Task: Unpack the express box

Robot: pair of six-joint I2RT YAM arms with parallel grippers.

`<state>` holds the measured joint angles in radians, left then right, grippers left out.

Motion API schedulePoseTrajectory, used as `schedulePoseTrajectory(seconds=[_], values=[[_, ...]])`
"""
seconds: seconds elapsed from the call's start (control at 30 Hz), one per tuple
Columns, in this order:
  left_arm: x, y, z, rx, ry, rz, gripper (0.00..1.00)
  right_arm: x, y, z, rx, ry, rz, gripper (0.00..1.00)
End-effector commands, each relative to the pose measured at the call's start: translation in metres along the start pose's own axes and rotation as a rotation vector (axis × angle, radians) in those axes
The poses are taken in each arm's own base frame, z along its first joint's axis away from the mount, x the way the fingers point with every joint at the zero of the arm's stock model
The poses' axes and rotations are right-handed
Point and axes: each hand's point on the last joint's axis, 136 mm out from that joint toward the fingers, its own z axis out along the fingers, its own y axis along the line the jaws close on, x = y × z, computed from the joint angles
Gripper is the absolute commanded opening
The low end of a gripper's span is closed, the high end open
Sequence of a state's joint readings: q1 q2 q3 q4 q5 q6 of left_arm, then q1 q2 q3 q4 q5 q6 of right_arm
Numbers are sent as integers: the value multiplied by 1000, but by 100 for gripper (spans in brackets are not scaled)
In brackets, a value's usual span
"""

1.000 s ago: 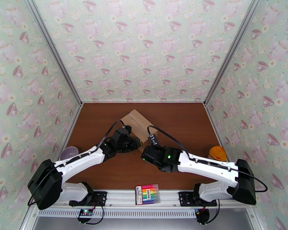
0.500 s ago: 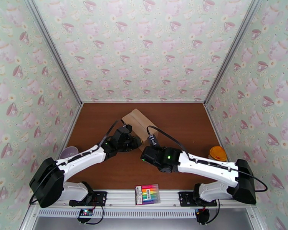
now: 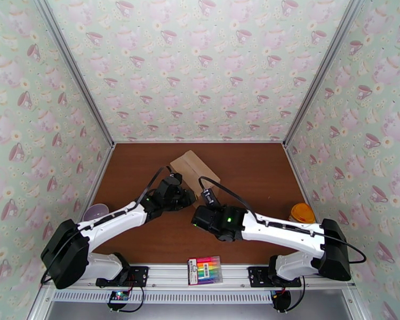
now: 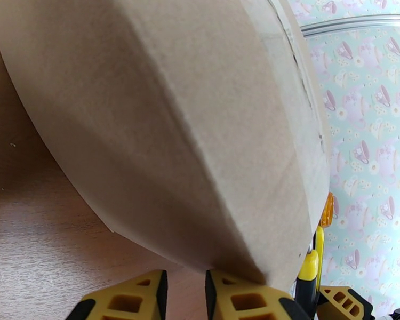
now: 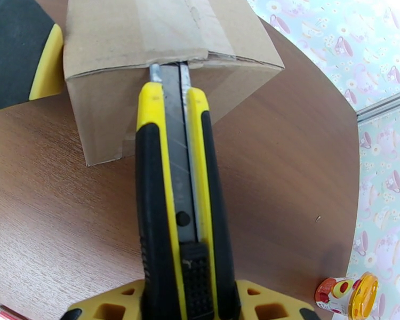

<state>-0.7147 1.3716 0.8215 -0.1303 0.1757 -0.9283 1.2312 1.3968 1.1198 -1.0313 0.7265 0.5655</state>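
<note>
Reaching low, the right gripper [image 5: 188,297] clamps a utility knife [image 5: 173,209] — blade at the express box [image 5: 162,28] seam. Beside it the left gripper [image 4: 186,286] touches a box corner, fingers nearly together.

Closed tan express box [image 3: 193,169] on the brown table [image 3: 253,172], mid-table, taped top seam, corner toward the arms.

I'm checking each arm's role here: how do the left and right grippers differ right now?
The right gripper is clamped on a yellow-and-black utility knife; the left gripper holds nothing, fingers nearly together. The right's blade tip meets the express box at its taped top edge; the left sits against a box corner. Both are at the same box.
</note>
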Motion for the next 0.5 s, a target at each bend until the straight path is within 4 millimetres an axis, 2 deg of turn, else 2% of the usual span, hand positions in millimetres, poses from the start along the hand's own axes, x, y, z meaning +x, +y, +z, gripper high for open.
schedulePoseTrajectory(seconds=[0.0, 0.2, 0.47], values=[[-15, -23, -4, 54, -41, 21, 29, -10, 14, -10, -56, -32, -1, 0], [-18, -26, -5, 58, -49, 24, 29, -10, 10, -12, -30, -34, -16, 0], [-22, -35, -5, 80, -58, 26, 29, -17, 22, -14, -45, -55, -27, 0]])
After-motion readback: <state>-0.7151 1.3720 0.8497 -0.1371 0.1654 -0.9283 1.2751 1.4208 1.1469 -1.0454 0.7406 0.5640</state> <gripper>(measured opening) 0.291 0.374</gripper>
